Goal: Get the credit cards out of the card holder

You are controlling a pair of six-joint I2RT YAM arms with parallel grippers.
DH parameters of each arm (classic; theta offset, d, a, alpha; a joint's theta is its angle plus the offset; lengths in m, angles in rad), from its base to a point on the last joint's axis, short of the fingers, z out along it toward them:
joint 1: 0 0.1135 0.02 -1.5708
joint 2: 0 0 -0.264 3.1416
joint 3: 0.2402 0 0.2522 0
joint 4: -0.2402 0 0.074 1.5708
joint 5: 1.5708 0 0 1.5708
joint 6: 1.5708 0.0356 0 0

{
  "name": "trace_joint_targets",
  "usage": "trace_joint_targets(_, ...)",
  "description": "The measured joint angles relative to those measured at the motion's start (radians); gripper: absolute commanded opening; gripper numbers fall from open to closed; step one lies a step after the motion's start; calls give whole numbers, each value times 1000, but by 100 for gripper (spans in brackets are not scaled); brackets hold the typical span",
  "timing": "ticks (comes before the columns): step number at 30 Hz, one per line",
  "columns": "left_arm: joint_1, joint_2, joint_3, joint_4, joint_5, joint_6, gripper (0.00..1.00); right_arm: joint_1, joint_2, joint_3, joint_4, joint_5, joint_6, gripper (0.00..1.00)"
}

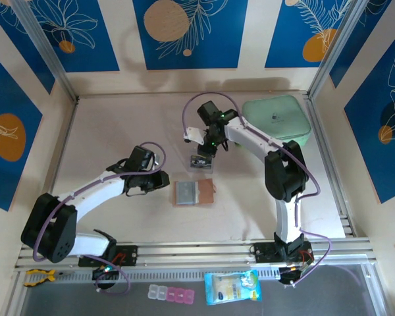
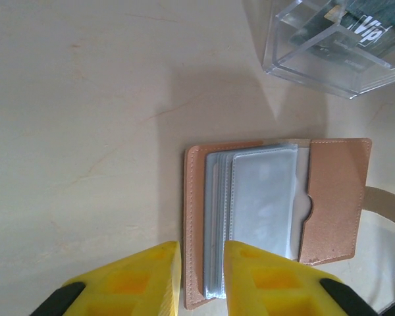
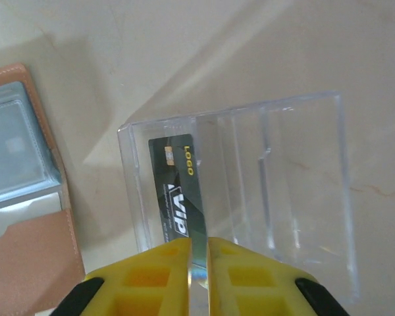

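Our right gripper (image 3: 198,253) is above the black VIP credit card (image 3: 176,194) inside the clear box (image 3: 283,171). The open card holder (image 2: 329,197) lies flat, its left edge below the narrowly parted jaws of our left gripper (image 2: 202,263); they do not grip it.

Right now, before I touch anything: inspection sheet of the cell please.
Surface: pale table, faint marks, no spills seen.
Job's things: card holder lies open, clear sleeves up; a black credit card stands in a clear box just beyond it.
Clutter: mint-green case far right; pill boxes, blue packet and yellow tool along the near edge.
Grippers: right end effector above the card, empty; left end effector above the holder's edge, narrow gap, not gripping.
Cables: purple cables loop along both arms, no snag seen.
Surroundings: blue leaf-print panels, aluminium frame.
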State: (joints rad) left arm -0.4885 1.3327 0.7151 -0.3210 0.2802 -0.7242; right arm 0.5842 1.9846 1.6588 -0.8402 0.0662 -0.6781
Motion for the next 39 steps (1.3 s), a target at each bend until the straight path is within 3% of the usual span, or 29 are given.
trace_joint_targets(8, 0, 0, -1, 4, 4, -3, 25, 25, 21, -50, 98, 89, 25, 21)
trace_joint_targets(19, 0, 0, -2, 21, 6, -3, 25, 25, 22, -116, 167, 151, 24, 40)
trace_joint_targets(39, 0, 0, -8, 30, 8, -3, 25, 11, -19, -128, 208, 162, 32, 40)
